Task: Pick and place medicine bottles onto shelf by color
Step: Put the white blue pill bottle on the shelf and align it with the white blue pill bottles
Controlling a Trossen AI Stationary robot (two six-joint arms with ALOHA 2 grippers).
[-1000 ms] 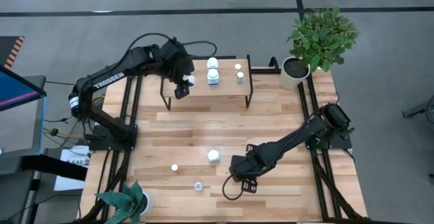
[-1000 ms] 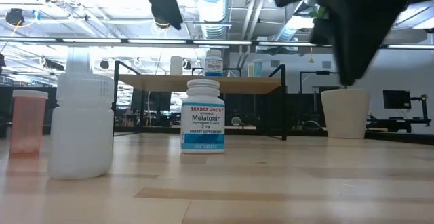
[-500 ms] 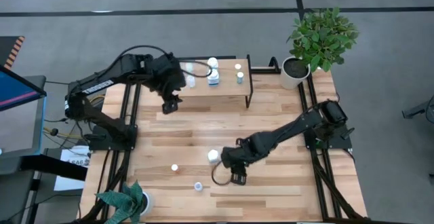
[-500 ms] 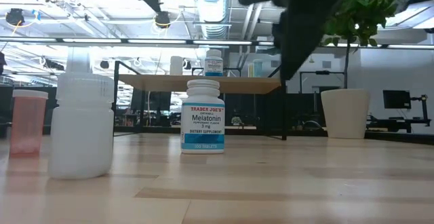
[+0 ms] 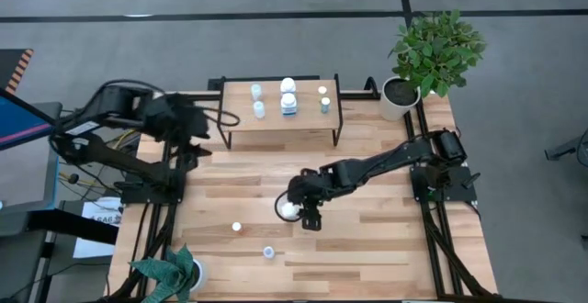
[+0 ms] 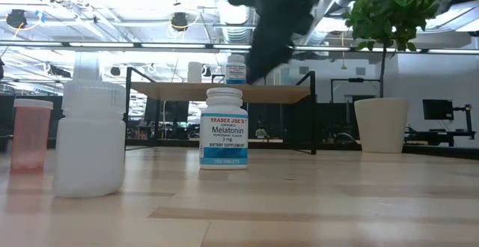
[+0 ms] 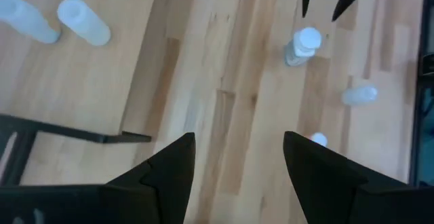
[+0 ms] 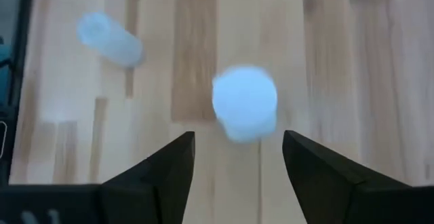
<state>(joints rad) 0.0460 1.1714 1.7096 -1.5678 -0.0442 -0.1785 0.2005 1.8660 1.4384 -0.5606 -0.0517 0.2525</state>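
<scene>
The shelf (image 5: 308,117) stands at the table's far middle with several medicine bottles on its top, among them a white one (image 5: 259,109) and a blue-labelled one (image 5: 289,104). A white-capped Melatonin bottle (image 5: 288,208) (image 6: 224,127) stands upright on the table. My right gripper (image 5: 310,217) (image 8: 239,136) hovers open just above it and to its right; the cap (image 8: 244,108) shows ahead of the fingers, untouched. Two tiny bottles (image 5: 236,226) (image 5: 268,252) sit nearer the front edge. My left gripper (image 5: 197,149) (image 7: 239,137) hangs open and holds nothing, left of the shelf.
A potted plant (image 5: 432,50) stands at the far right corner, and another plant (image 5: 170,274) at the near left corner. Bare wood (image 5: 386,248) lies at the near right. In the low view a white bottle (image 6: 90,138) and an orange one (image 6: 31,135) stand close on the left.
My left gripper has drawn back from the shelf toward the table's left edge, and two small white bottles now show on the shelf's left part. My right gripper has swung from the near right toward the left and far side, coming over the Melatonin bottle.
</scene>
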